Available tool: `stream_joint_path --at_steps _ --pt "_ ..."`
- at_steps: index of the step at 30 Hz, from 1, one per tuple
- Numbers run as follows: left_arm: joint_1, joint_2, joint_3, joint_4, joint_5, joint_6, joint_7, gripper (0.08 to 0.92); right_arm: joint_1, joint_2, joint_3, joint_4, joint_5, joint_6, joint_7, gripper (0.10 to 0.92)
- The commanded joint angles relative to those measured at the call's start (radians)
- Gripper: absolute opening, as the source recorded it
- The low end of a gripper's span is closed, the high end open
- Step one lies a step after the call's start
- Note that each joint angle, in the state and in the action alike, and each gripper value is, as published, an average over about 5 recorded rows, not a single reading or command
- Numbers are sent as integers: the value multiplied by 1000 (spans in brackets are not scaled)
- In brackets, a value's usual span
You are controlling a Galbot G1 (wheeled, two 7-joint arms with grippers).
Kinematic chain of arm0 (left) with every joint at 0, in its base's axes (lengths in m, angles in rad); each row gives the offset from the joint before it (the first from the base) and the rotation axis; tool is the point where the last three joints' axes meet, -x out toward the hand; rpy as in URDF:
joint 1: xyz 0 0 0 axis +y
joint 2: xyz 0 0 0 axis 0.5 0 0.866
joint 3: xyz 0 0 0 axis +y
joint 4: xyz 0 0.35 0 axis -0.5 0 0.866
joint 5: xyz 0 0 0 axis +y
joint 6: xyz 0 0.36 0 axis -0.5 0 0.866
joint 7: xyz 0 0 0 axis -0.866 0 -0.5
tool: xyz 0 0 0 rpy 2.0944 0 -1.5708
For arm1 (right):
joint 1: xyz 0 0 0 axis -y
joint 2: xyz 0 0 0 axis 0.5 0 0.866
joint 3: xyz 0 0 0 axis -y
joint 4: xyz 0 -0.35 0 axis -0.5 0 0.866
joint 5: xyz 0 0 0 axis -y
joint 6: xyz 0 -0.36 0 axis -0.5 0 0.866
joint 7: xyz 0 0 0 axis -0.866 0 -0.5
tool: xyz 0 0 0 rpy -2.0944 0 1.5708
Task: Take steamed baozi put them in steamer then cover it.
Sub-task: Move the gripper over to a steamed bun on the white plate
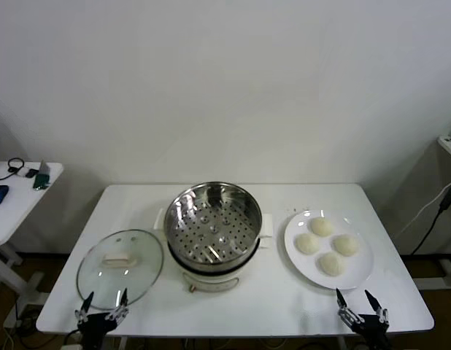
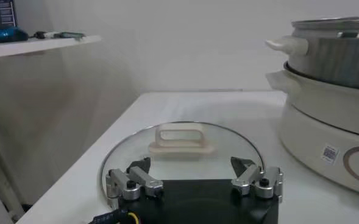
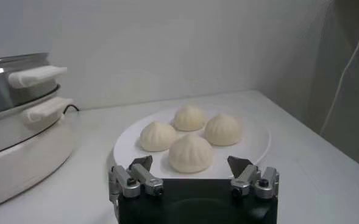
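Several cream-white baozi (image 1: 328, 246) (image 3: 190, 152) lie on a white plate (image 1: 360, 277) (image 3: 252, 143) at the table's right. The shiny steamer (image 1: 213, 222) (image 2: 344, 55) (image 3: 8, 91) stands empty on its cream cooker base in the middle. The glass cover (image 1: 120, 267) (image 2: 182, 149) with a cream handle lies flat on the table to the left. My left gripper (image 1: 103, 301) (image 2: 191, 165) hangs open at the front edge, just before the cover. My right gripper (image 1: 357, 299) (image 3: 190, 164) is open too, at the front edge before the plate. Neither holds anything.
A small side table (image 1: 14, 197) (image 2: 39, 44) with a few gadgets stands to the left of the white work table (image 1: 284, 299). A dark cable (image 1: 437, 211) (image 3: 350, 67) hangs at the far right. Bare tabletop lies between the cooker and the plate.
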Motion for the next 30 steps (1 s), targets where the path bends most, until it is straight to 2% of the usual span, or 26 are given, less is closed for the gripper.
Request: stream_joint_path --at_steps 1,7,11,14,18,21,24,27,30 --pt "1 -1 -1 1 -1 1 1 823 32 -3 11 26 -6 -83 6 823" --pt "-2 1 0 -2 -6 5 2 823 292 -88 33 16 -20 -288 79 823" --pt "-3 4 4 -8 -9 7 4 823 592 -217 -53 -103 -17 -395 89 823" --pt "-4 7 8 -12 -11 6 5 823 825 -324 -212 -237 -80 -422 29 823" --pt "-2 12 12 -19 -14 4 6 823 1108 -475 -499 -393 -227 -465 -165 823" --pt "0 13 12 -26 -18 3 7 823 1315 -591 -750 -471 -315 -489 -402 823" --pt "3 10 14 -35 -17 2 7 823 1516 -672 -978 -549 -476 -382 -659 823" --pt "7 5 15 -42 -17 2 8 823 1729 -711 -1189 -630 -638 -246 -845 823" --pt "8 2 15 -45 -16 2 8 823 1948 -714 -1414 -704 -660 -163 -972 823"
